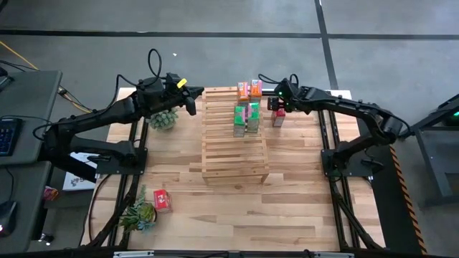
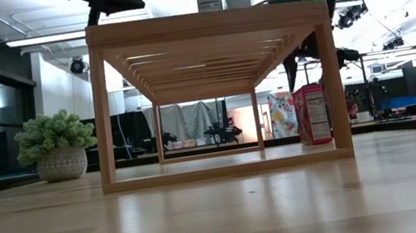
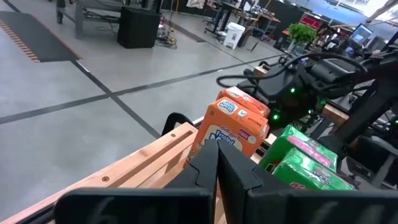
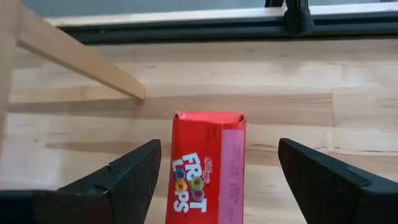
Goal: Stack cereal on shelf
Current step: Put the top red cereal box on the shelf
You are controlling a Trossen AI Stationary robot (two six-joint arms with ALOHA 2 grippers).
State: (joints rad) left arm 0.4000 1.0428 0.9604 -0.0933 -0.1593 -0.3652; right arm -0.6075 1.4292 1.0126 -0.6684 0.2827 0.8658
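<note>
- A light plywood bench (image 1: 237, 215) with a black frame is seen from above, set on a grey concrete floor (image 1: 86, 29) crossed by dark lines.
- The slatted wooden shelf (image 1: 233, 147) stands at the middle of the bench, nearer its far edge.
- Two orange cereal boxes (image 1: 249, 89) and two green cereal boxes (image 1: 246, 118) are stood upright on top of the shelf, toward its far right part.
- One red cereal box (image 1: 279, 118) is stood on the bench just right of the shelf; the right hand (image 4: 214, 180) is held above it with fingers wide apart, not touching it.
- Another red cereal box (image 1: 162, 200) lies on the near left of the bench, beside a potted plant (image 1: 138, 213).
- A second potted plant (image 1: 162, 119) is placed left of the shelf.
- The left hand (image 1: 191, 100) is held at the shelf's far left corner, fingers together, nothing held.
- Beyond the bench, a large room with desks, monitors and ceiling strip lights is shown in the low view.
</note>
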